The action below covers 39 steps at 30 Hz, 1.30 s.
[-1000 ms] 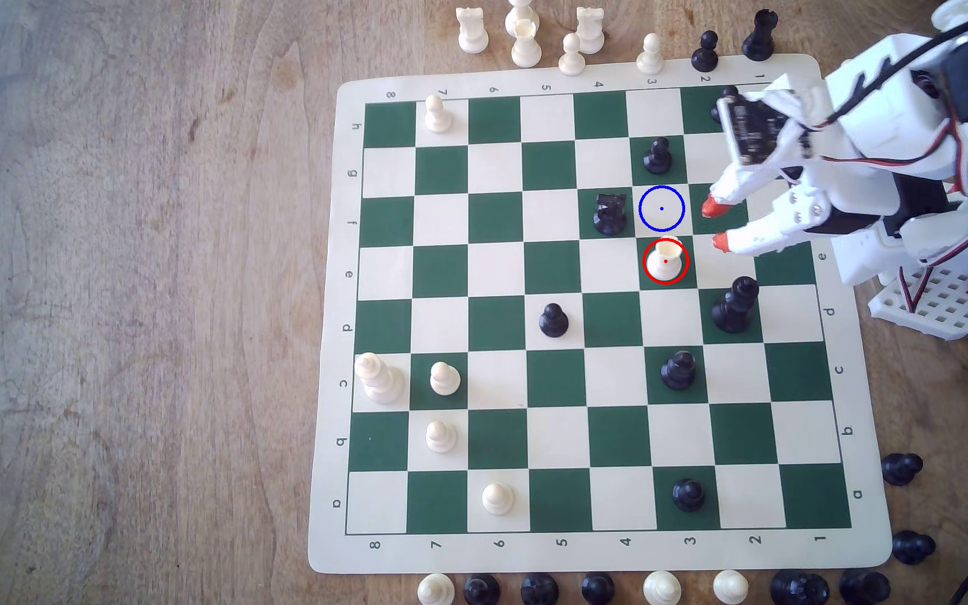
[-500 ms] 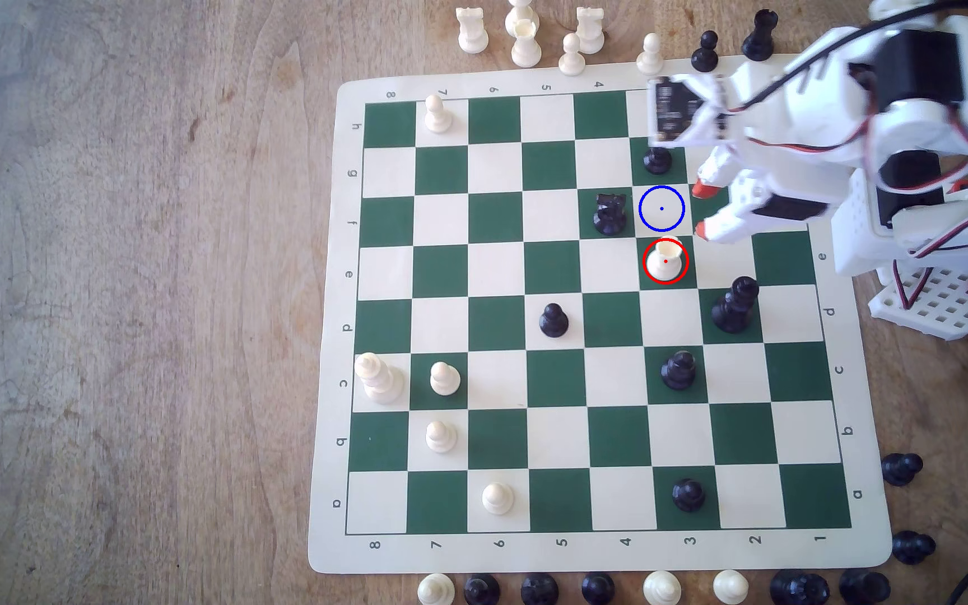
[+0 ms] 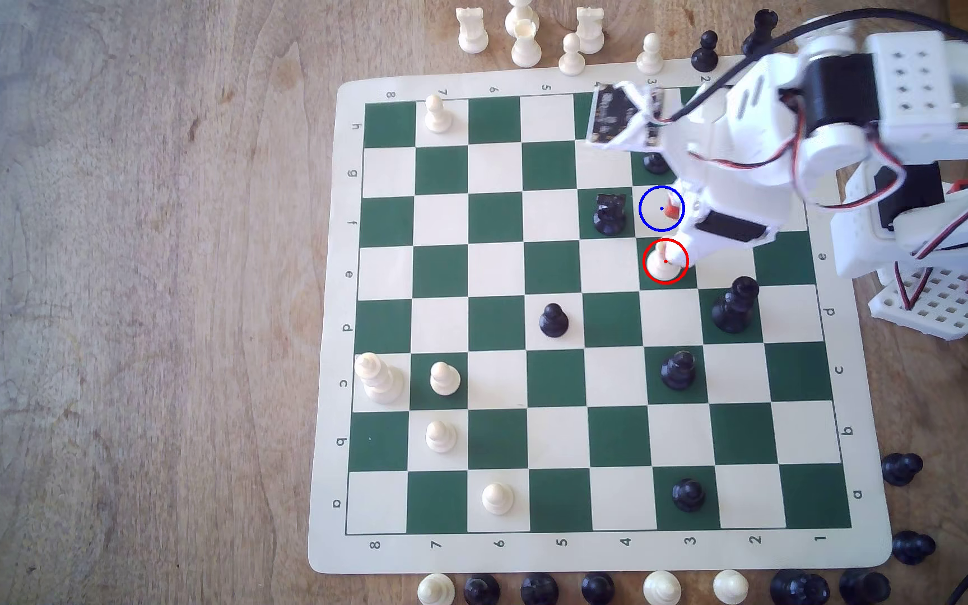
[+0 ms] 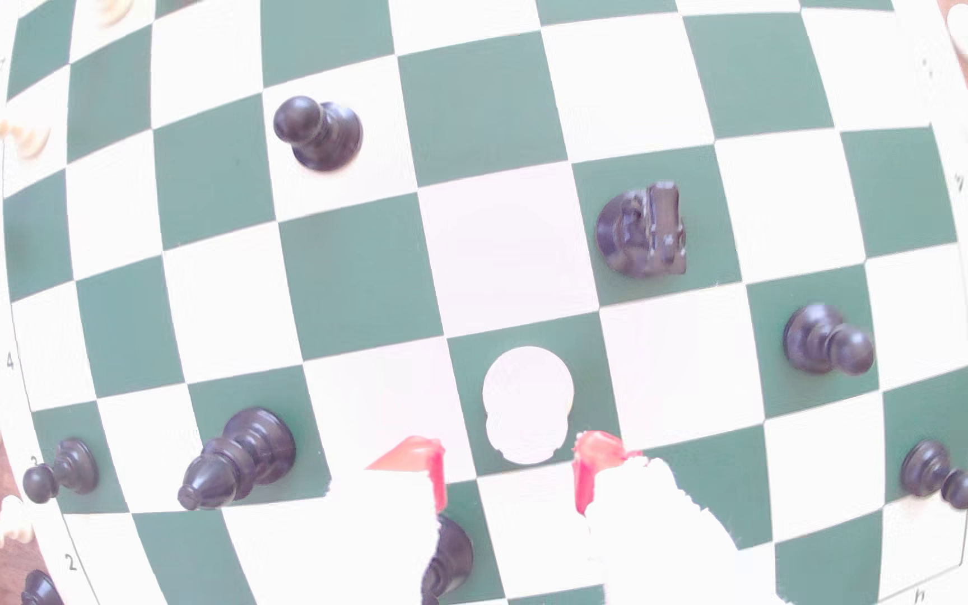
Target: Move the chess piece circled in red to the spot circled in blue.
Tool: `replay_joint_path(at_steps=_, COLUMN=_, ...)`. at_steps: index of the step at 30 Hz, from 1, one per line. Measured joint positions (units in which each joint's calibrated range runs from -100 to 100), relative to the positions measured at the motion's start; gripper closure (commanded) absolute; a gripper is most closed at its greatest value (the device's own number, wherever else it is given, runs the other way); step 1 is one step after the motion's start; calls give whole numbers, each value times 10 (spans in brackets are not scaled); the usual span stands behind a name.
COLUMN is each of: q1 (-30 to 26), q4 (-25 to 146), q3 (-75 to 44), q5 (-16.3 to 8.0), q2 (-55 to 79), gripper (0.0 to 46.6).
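The cream cup-topped chess piece [image 3: 657, 269] stands on its green square inside the red ring, partly covered by one finger. My gripper [image 3: 668, 230] is open and reaches in from the exterior view's right. One red fingertip [image 3: 671, 209] lies over the blue-ringed cream square [image 3: 651, 214]; the other fingertip [image 3: 662, 251] is beside the piece's top. In the wrist view the piece [image 4: 528, 401] is a washed-out white shape just beyond the gap of the open gripper [image 4: 509, 465], with a red pad [image 4: 432, 465] on either side of it.
A black knight [image 3: 610, 214] stands on the square next to the blue ring at the exterior view's left. A black pawn [image 3: 655, 164] is half hidden under the arm. A black bishop [image 3: 735, 305] stands close by. Spare pieces line the board's [image 3: 528, 552] outer edges.
The open gripper has swung toward the exterior view's left, from beside the ringed squares to over them. One tip is now beside the piece's top. The piece has not moved.
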Motion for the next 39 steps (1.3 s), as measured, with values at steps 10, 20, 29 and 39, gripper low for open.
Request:
replay_joint_path(at_steps=10, q1=11, q4=-14, q3=-14, q5=-31, q2=63, gripper=307)
replay_joint_path(at_steps=20, q1=11, q4=-33, q3=-14, q5=-35, q2=87, gripper=314)
replay_joint_path(at_steps=29, q1=10, q4=-38, q3=-15, q5=-38, q2=127, gripper=342)
replay_joint_path(at_steps=39, q1=3, q4=-57, q3=-16, q5=-38, q2=150, gripper=349)
